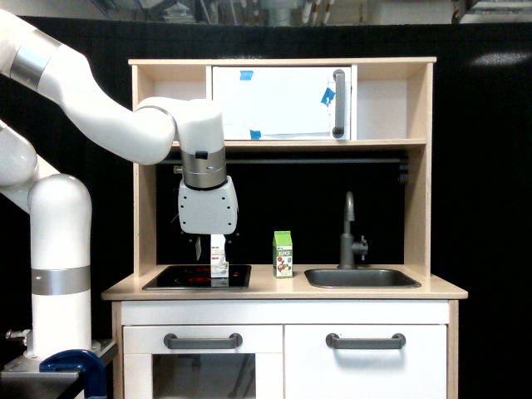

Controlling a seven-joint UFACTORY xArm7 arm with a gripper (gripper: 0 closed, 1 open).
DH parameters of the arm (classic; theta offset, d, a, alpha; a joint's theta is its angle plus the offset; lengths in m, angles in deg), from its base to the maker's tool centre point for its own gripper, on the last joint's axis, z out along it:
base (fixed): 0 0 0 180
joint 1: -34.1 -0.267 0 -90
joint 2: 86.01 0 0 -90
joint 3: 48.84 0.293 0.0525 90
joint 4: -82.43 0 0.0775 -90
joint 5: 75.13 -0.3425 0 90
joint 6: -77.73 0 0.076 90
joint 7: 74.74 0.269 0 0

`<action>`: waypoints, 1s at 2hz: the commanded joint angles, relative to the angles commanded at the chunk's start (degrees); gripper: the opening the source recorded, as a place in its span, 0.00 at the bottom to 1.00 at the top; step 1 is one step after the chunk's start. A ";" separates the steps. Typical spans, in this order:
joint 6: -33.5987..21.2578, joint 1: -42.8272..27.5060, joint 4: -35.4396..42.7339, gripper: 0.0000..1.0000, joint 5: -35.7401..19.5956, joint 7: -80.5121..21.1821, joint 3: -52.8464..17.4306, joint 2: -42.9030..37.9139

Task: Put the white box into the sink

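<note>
The white box (219, 257) is a small upright carton with dark print, over the black hob plate (170, 278) at the counter's left. My gripper (212, 248) points down at a slant over it. The box's top is between the fingers, and the gripper is open around it. The box's bottom edge is on the hob. The sink (362, 278), a dark grey basin with a tall grey tap (348, 233), lies at the counter's right, well away from the box.
A green juice carton (283, 254) stands on the counter between the hob and the sink. A wooden shelf (283, 144) and a white cabinet door (278, 103) hang above the counter. Wooden side posts (145, 208) frame the opening.
</note>
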 joint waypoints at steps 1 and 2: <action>-2.44 -5.02 3.11 1.00 -2.79 -4.49 -3.69 -1.61; 0.06 -10.40 3.30 1.00 -7.07 -3.80 -2.81 -3.07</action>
